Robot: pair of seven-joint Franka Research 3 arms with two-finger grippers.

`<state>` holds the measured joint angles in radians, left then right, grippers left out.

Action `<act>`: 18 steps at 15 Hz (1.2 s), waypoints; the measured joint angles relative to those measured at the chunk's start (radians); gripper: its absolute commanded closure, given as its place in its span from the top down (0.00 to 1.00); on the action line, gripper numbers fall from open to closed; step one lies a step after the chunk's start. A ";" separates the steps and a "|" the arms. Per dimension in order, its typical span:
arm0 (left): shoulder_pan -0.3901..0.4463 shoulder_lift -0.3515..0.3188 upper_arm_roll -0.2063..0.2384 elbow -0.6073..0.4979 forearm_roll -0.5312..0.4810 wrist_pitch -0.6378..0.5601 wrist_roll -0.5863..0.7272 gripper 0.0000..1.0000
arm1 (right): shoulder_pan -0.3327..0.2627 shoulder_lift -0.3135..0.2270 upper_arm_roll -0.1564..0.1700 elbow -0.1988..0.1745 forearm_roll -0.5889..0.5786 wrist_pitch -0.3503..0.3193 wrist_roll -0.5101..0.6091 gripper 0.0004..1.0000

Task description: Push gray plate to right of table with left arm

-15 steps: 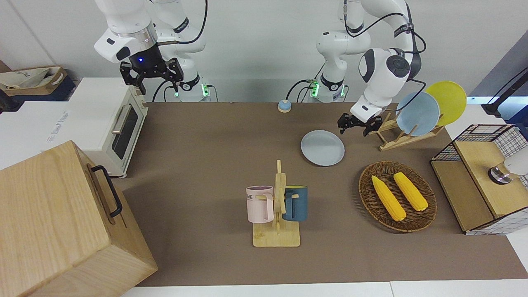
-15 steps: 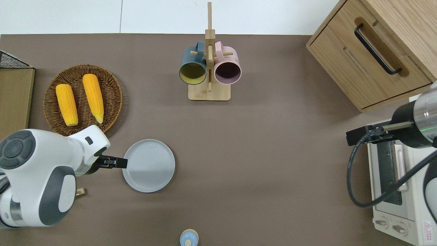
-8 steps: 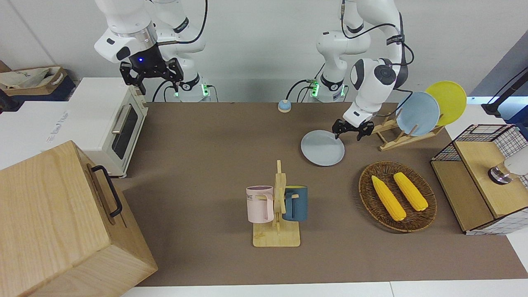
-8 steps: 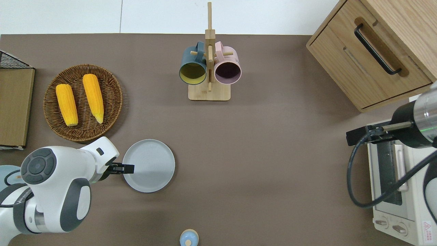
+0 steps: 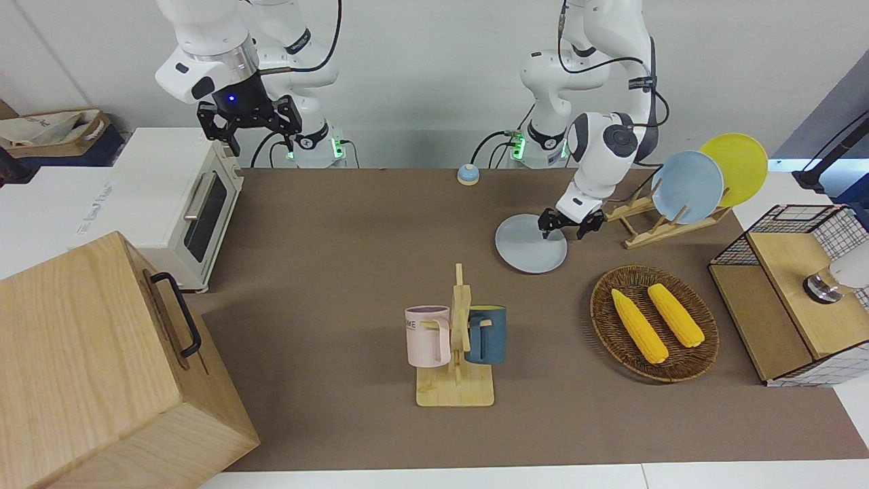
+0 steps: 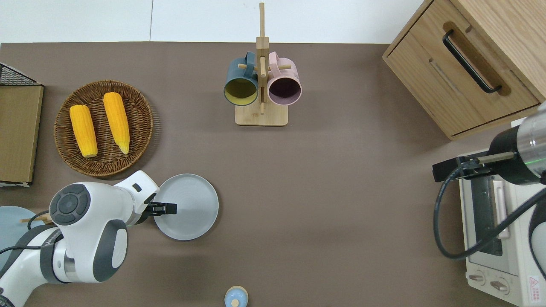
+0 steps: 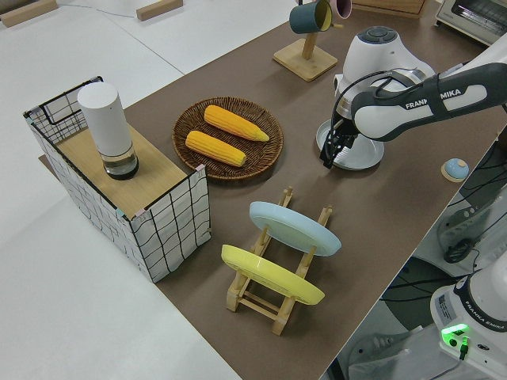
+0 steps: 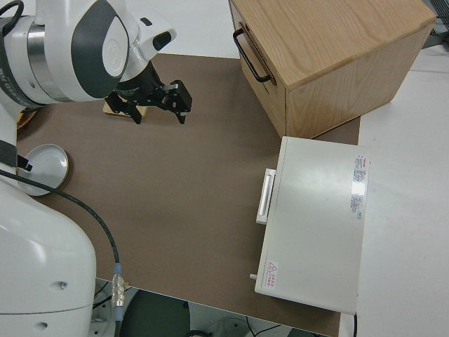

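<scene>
The gray plate [image 5: 526,248] [image 6: 192,209] [image 7: 363,155] [image 8: 43,165] lies flat on the brown table [image 5: 339,238], toward the left arm's end. My left gripper [image 5: 565,232] [image 6: 168,208] [image 7: 331,158] is low at the plate's rim on the side toward the left arm's end, and its tip reaches over the rim. It stands open with nothing between its fingers. The right arm is parked with its gripper [image 5: 249,132] [image 8: 158,112] open.
A wooden rack holds a sky-blue plate [image 5: 687,187] and a yellow plate [image 5: 736,166] beside the left gripper. A wicker basket [image 5: 604,305] of corn lies farther from the robots. A mug stand [image 5: 456,346], bell [image 5: 467,174], toaster oven [image 5: 197,204] and wooden cabinet [image 5: 102,367] also stand here.
The left gripper has come down and moved in from beside the rack until it reaches the gray plate's rim. The plate has not visibly moved. The right arm is still.
</scene>
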<state>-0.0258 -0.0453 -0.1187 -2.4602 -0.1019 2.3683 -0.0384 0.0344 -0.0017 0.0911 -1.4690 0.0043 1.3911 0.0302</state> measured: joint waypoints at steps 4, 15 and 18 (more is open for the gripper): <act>0.000 0.013 0.003 0.000 -0.006 0.015 -0.004 0.53 | 0.000 0.000 0.000 0.000 0.000 0.000 0.000 0.98; -0.001 0.029 0.003 0.001 -0.010 0.039 -0.036 0.00 | 0.000 0.000 0.000 0.000 0.000 0.000 0.000 0.98; -0.001 0.028 0.002 0.001 -0.012 0.039 -0.036 0.00 | 0.000 0.000 0.000 0.000 0.000 0.000 0.000 0.98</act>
<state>-0.0264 -0.0175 -0.1168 -2.4591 -0.1135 2.4074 -0.0748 0.0344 -0.0017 0.0911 -1.4690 0.0043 1.3911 0.0302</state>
